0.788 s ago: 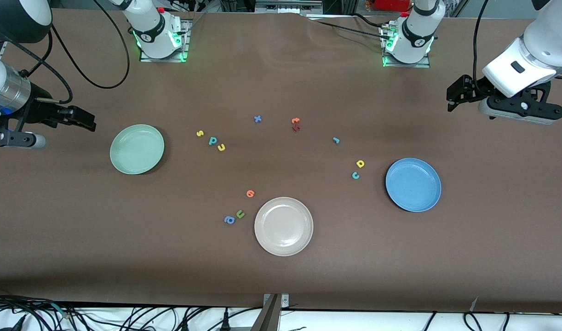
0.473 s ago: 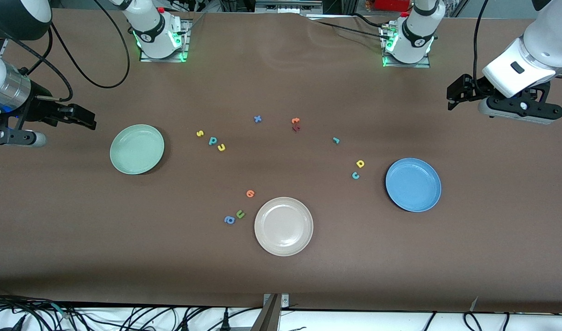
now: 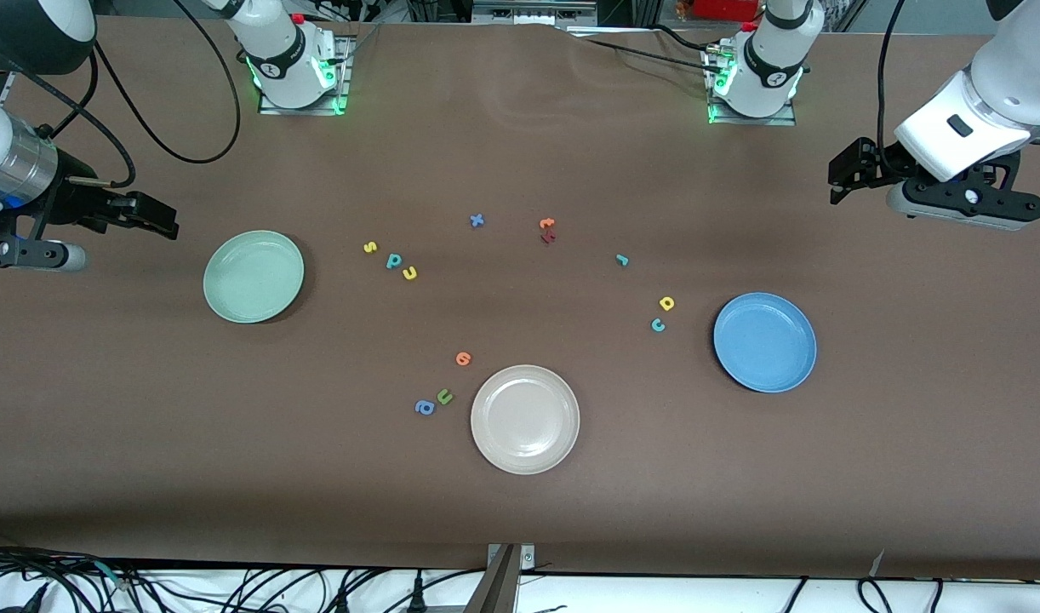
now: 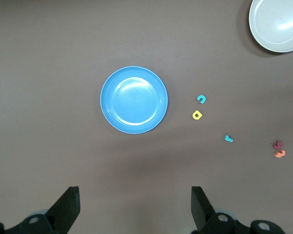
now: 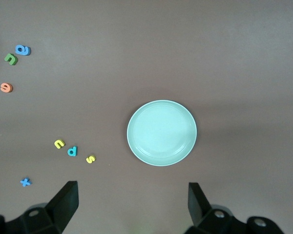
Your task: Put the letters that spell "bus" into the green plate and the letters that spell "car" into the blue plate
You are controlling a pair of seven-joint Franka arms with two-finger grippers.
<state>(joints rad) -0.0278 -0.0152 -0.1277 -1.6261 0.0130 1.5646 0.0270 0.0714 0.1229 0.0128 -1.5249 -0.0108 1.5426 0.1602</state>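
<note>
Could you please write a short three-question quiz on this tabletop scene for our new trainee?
1. True or false: the green plate already holds a letter.
2. Which lies nearer the blue plate: A) the teal c, B) the orange s?
3. Fill in: both the left gripper and the right gripper are ____.

Key: 1 false, it is empty; 2 A; 3 open, each waiting at its own end of the table.
</note>
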